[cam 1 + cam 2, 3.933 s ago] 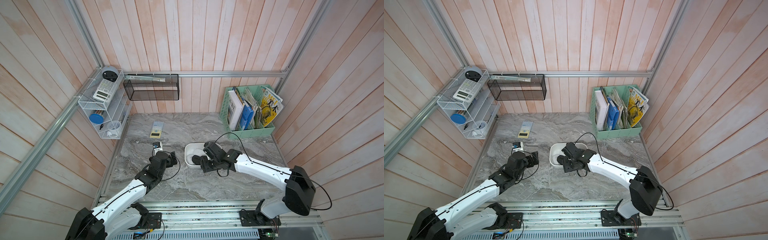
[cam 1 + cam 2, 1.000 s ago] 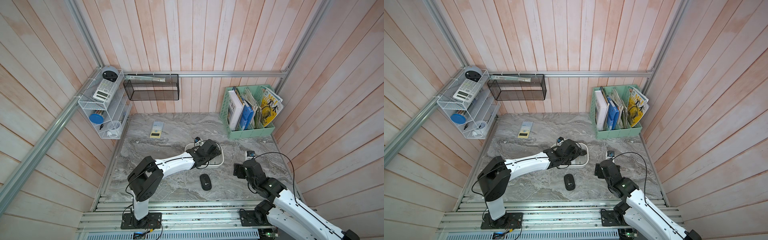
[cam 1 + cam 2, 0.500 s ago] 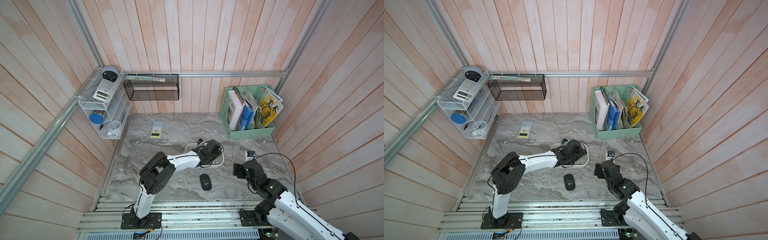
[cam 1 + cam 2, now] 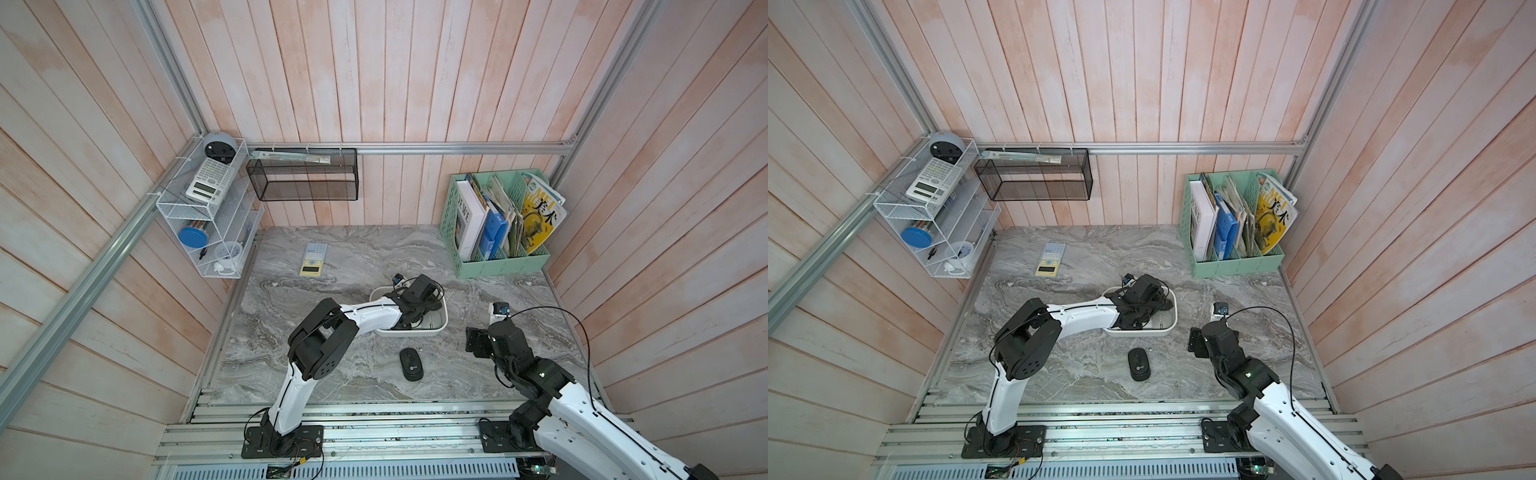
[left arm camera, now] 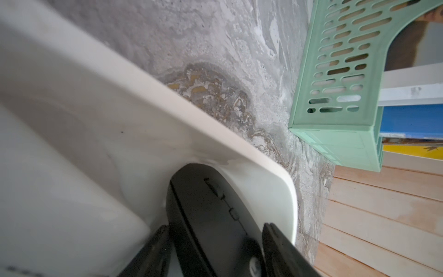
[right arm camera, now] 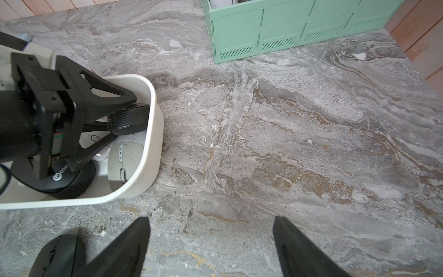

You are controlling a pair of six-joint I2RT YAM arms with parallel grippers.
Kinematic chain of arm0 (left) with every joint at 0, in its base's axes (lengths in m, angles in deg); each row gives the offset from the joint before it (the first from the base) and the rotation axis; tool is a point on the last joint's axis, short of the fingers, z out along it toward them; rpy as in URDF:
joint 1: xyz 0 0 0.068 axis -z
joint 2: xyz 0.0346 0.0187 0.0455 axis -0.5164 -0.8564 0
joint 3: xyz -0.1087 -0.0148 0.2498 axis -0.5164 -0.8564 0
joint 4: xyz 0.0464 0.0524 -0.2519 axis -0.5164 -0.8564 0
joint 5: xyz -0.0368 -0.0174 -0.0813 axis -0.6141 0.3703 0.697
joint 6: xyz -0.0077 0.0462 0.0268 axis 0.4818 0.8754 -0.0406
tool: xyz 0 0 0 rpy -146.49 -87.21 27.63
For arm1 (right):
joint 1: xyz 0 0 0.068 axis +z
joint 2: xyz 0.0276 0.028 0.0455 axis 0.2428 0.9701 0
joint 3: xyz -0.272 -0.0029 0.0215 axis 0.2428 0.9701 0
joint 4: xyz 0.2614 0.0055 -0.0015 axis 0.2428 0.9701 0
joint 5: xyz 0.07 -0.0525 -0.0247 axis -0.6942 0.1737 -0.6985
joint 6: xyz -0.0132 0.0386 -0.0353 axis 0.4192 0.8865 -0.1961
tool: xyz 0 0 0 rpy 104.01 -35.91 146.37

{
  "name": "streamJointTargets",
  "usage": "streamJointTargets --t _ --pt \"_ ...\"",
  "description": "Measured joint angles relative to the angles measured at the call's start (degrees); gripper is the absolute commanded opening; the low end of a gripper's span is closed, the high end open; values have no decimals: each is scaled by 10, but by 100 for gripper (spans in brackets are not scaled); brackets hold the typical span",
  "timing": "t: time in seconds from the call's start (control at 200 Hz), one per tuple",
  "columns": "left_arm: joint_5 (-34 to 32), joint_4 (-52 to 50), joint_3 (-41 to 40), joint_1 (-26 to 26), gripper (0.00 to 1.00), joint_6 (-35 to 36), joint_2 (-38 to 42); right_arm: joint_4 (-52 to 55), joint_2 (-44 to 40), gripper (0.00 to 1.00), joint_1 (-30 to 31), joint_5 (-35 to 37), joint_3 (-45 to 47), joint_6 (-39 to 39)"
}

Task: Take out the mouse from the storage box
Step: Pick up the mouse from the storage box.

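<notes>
Now, mouse (image 5: 203, 203) between left tool (image 5: 215, 230) tips, in storage box (image 5: 167, 124)

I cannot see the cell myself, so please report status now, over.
Left gripper inside storage box, jaws astride black mouse, grip unconfirmed. Right gripper open, empty, above table. White mouse crowds the box.

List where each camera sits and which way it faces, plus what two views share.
Top views: high above the front, looking down on the table and walls; left arm and right arm show.
Left wrist: over the storage box, facing its corner; left gripper straddles a black mouse.
Right wrist: low over the table, facing the file holder; the open right gripper shows.
Shared: both wrist views show box and holder.
</notes>
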State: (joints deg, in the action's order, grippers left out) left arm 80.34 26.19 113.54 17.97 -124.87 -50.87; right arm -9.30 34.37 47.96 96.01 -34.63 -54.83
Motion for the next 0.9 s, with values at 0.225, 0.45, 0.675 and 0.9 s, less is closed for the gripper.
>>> streamJointTargets --t 0.225,0.45,0.675,0.9 --pt "2 -2 25 0 50 3 -17 0 0 87 0 -2 0 0" --pt "11 3 34 1 38 6 -23 0 0 87 0 -4 0 0" --pt "15 3 34 2 30 15 -23 0 0 87 0 -4 0 0" --pt "19 15 22 3 27 36 -14 0 0 87 0 -4 1 -1"
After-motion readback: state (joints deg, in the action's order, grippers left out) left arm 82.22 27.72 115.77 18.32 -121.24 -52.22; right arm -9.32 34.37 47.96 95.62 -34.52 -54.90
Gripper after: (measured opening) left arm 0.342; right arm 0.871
